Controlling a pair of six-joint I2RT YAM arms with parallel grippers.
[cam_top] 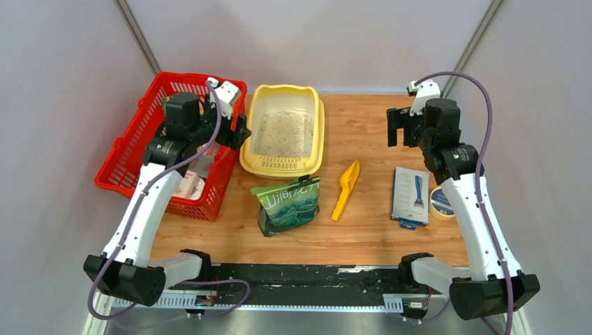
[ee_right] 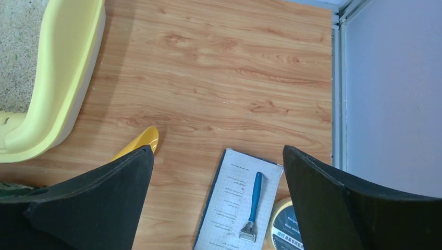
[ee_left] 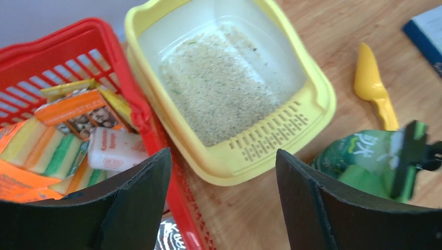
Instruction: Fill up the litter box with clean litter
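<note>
Left claw (ee_left: 223,152) and right claw (ee_right: 218,148) were seen spread, empty; pouch (cam_top: 290,204) was parked just arm-side of box (cam_top: 282,166), nearer left claw.

Wooden table (cam_top: 370,132) enclosed by plain pale grey walls (cam_top: 307,42); metal posts (cam_top: 137,35) at rear corners; even lighting.

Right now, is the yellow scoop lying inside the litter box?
No, the yellow scoop lies on the wooden table beside the green pouch, outside the litter box.
</note>
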